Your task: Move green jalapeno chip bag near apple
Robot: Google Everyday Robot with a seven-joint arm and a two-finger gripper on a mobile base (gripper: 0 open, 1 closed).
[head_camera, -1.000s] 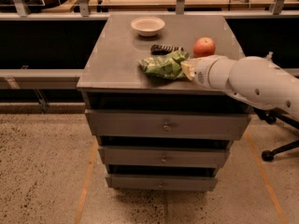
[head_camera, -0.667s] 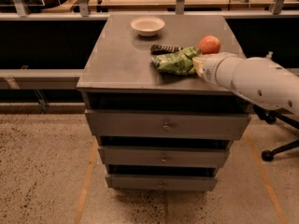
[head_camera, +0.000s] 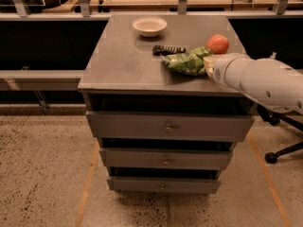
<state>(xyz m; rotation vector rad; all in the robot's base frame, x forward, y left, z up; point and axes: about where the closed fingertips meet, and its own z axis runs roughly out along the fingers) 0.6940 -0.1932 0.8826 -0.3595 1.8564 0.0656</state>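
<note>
The green jalapeno chip bag lies crinkled on the right part of the grey cabinet top. Its right end is in my gripper, which is opening at the end of the white arm reaching in from the right. The red-orange apple sits just behind and to the right of the bag, almost touching its upper corner. The fingertips are mostly hidden by the wrist.
A shallow white bowl stands at the back centre of the top. A small dark wrapped bar lies just behind the bag's left end. The cabinet has three drawers. An office chair base is on the floor at right.
The gripper has carried the bag to the right and toward the back, from the middle front of the top to a spot right beside the apple.
</note>
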